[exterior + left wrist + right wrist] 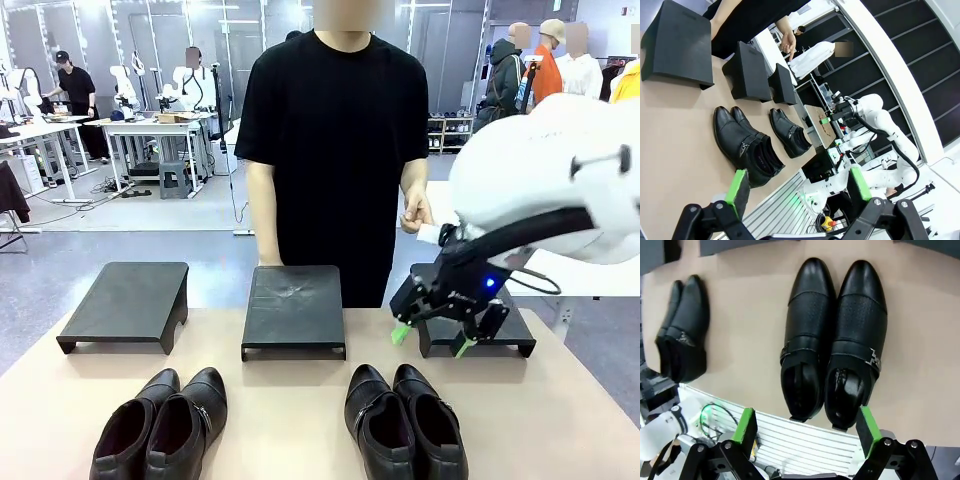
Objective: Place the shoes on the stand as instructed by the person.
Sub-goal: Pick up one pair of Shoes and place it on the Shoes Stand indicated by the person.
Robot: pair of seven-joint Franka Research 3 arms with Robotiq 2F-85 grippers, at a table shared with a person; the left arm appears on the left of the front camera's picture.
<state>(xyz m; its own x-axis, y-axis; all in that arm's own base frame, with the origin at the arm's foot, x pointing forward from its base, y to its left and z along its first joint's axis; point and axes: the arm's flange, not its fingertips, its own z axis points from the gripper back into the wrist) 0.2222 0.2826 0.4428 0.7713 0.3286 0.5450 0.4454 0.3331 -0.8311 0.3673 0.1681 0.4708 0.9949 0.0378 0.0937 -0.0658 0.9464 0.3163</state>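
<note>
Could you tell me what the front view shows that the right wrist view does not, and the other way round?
The front view adds the person in a black T-shirt, three black stands along the far side, and the right gripper, open, by the right-hand stand. The right wrist view adds a top-down look at the right-hand pair's metal buckles and perforated leather, beyond the gripper's green pads. Shared: that pair and the left-hand pair on the tan table.
</note>
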